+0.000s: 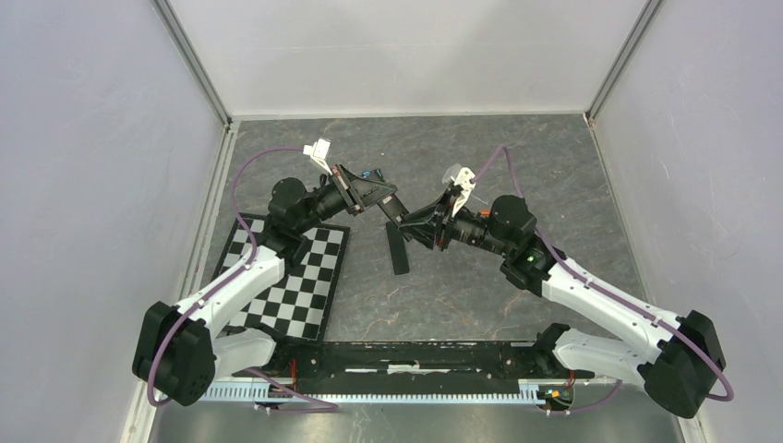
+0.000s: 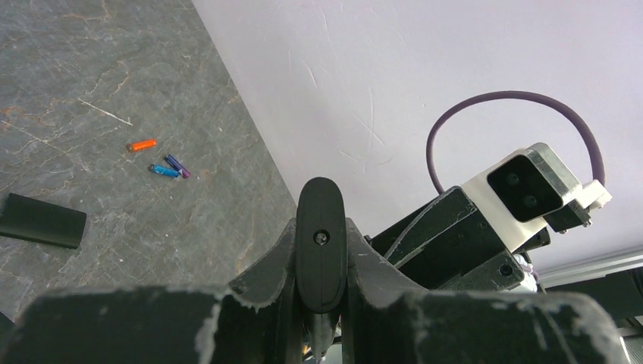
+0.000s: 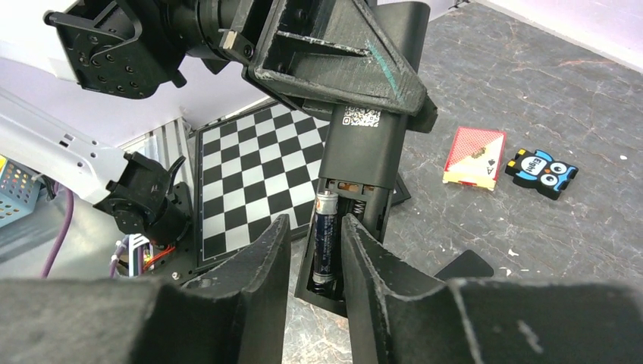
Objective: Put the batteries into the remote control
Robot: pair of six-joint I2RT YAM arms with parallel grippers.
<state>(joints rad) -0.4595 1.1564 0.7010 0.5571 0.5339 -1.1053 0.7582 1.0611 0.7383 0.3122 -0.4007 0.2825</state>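
Observation:
My left gripper [image 1: 391, 209] is shut on the black remote control [image 1: 399, 247], which hangs above the table; the left wrist view shows its rounded end [image 2: 320, 220] clamped between the fingers. In the right wrist view the remote's [image 3: 365, 144] back compartment is uncovered and a dark blue battery [image 3: 324, 235] lies in one slot. Beside it, the other slot shows a bare spring. My right gripper [image 3: 315, 221] stands open just in front of that battery, its fingers apart on either side. Three loose batteries, orange [image 2: 141, 145], blue [image 2: 164, 171] and purple [image 2: 178, 165], lie on the table.
A black flat cover [image 2: 42, 220] lies on the grey table near the loose cells. A checkerboard mat [image 1: 295, 277] covers the near left. A red card box [image 3: 474, 155] and a blue-and-black owl gadget [image 3: 542, 171] lie together. White walls enclose three sides.

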